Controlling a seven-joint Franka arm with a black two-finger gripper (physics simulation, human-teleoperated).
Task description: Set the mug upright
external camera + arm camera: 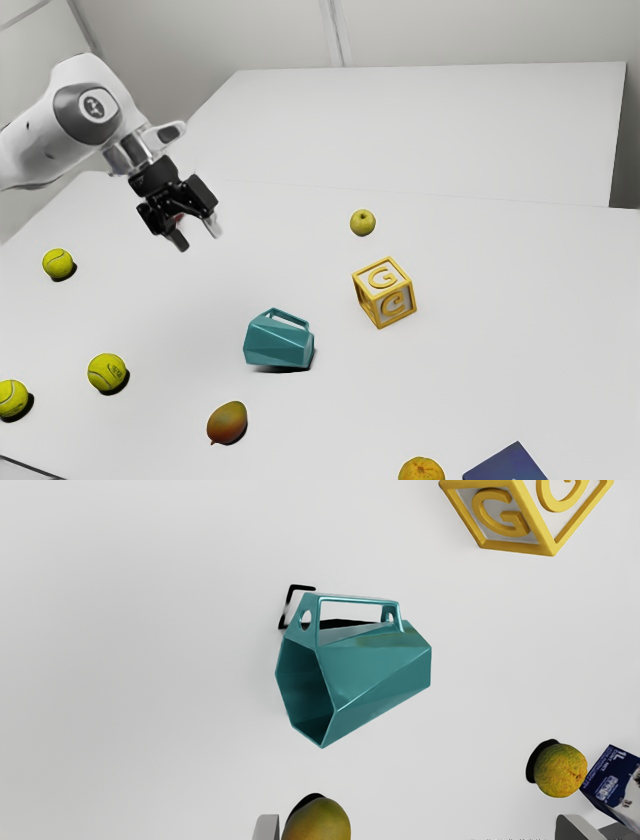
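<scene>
Teal faceted mug (357,665) lies on its side on a white table (500,380), to the exterior view's left of the yellow letter block (384,294) and somewhat nearer the camera, the two well apart. Upright is the goal, and it is unmet: the base is off the tabletop and the mouth faces sideways. Still to come, by all appearances, are a firm hold, a turn onto the base and a release.

The mug's long axis runs roughly level along the table. Its open mouth points away from the block, while the closed base is the end closer to it. The angular handle (357,600) runs along the upper flank, on the block's side of the body rather than the side by the mango (228,423).

High to the exterior view's left of the block hangs the black gripper (197,236), its jaws wide apart and holding nothing. A good turn, most likely, would lift the mouth and swing the block-side end beneath it; a loose pinch on those slanted facets could let the mug roll. A yellow-green apple (363,222) sits just beyond the block, an orange (422,470) on its near side.
</scene>
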